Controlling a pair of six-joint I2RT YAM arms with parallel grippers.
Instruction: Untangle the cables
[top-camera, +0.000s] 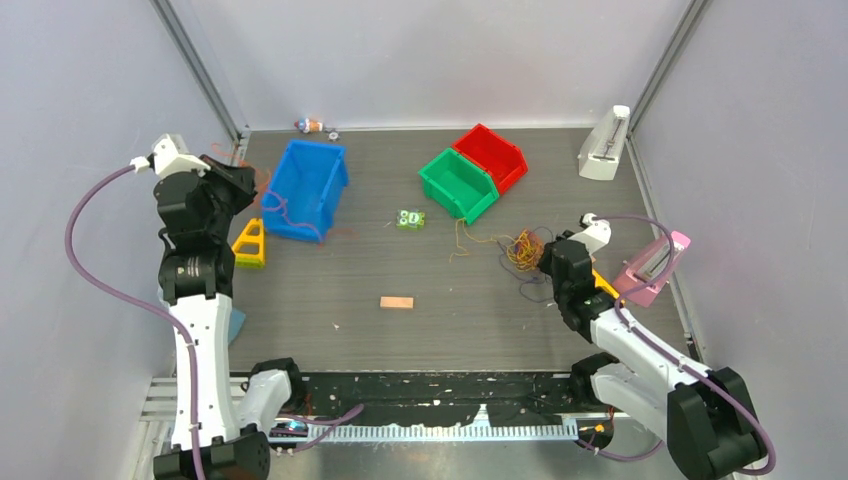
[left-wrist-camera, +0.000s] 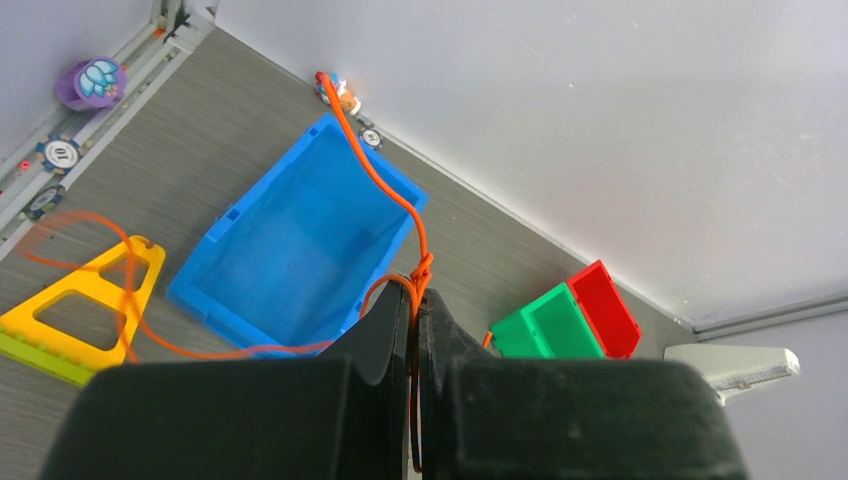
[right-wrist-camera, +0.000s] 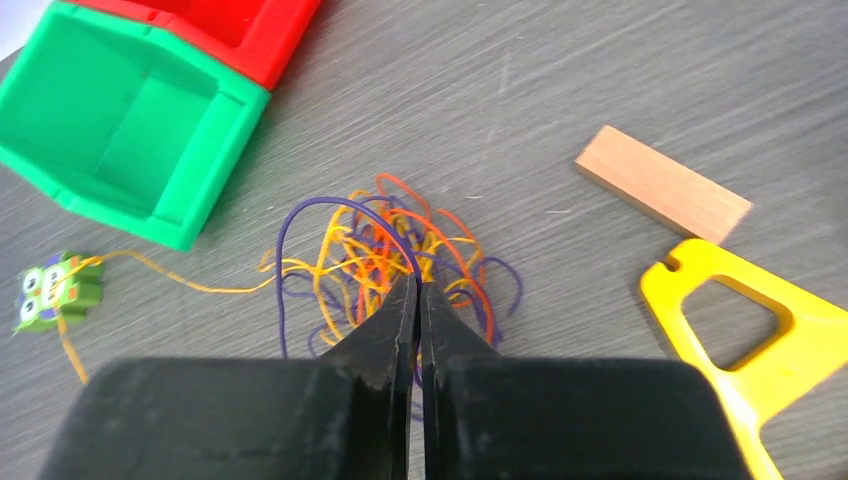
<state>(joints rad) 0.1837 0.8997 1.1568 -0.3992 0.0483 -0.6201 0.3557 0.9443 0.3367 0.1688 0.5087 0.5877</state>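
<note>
Left wrist: left gripper (left-wrist-camera: 415, 296) tight on orange cable (left-wrist-camera: 374, 174); right gripper (right-wrist-camera: 419, 286) closed, catch hidden.

Illumination is bright, even and diffuse across all views. Shadows on the table (top-camera: 450, 330) are faint and soft. In the left wrist view, the orange cable (left-wrist-camera: 376, 180) is motion-blurred at its far-left loop.

— Do we find anything to read here?
— One number only: "10", on a small round chip (left-wrist-camera: 60, 153) lying against the rail (left-wrist-camera: 150, 45), seen from the left wrist.
— And the second chip (left-wrist-camera: 370, 137), by the far wall?
— Its marking is too small for us to read.
— The purple disc (left-wrist-camera: 90, 82)?
— It bears a pale flower sign, and we can make out no letters on it.
</note>
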